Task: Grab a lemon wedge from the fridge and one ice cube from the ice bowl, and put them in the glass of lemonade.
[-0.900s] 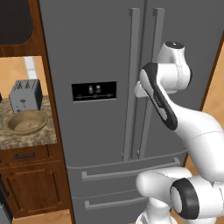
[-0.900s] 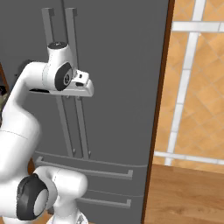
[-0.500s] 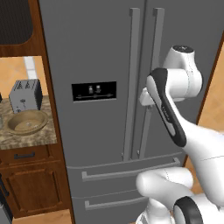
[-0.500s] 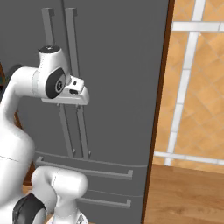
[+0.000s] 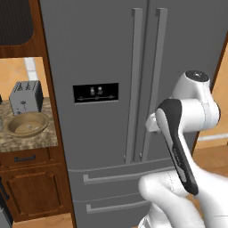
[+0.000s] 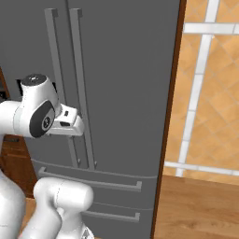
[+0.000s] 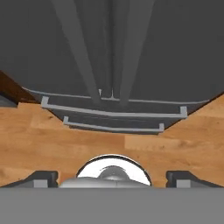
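The fridge (image 5: 133, 89) has both doors shut, so the lemon wedge is presumably inside. The gripper (image 7: 112, 177) points down at the floor in front of the two long handles (image 6: 70, 70), jaws wide apart and holding nothing. From here it could close on the wrong bar or between them and slip, leaving the door shut. On the counter (image 5: 26, 140) at left, the ice bowl (image 5: 27, 124) sits before the toaster (image 5: 26, 97); its contents look pale, probably ice.

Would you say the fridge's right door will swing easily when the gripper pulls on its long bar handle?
Probably stiff at first: the fridge doors look fully shut and flush. The long vertical handle looks rigid and gives good leverage. Its smooth bar may slip in the open gripper.
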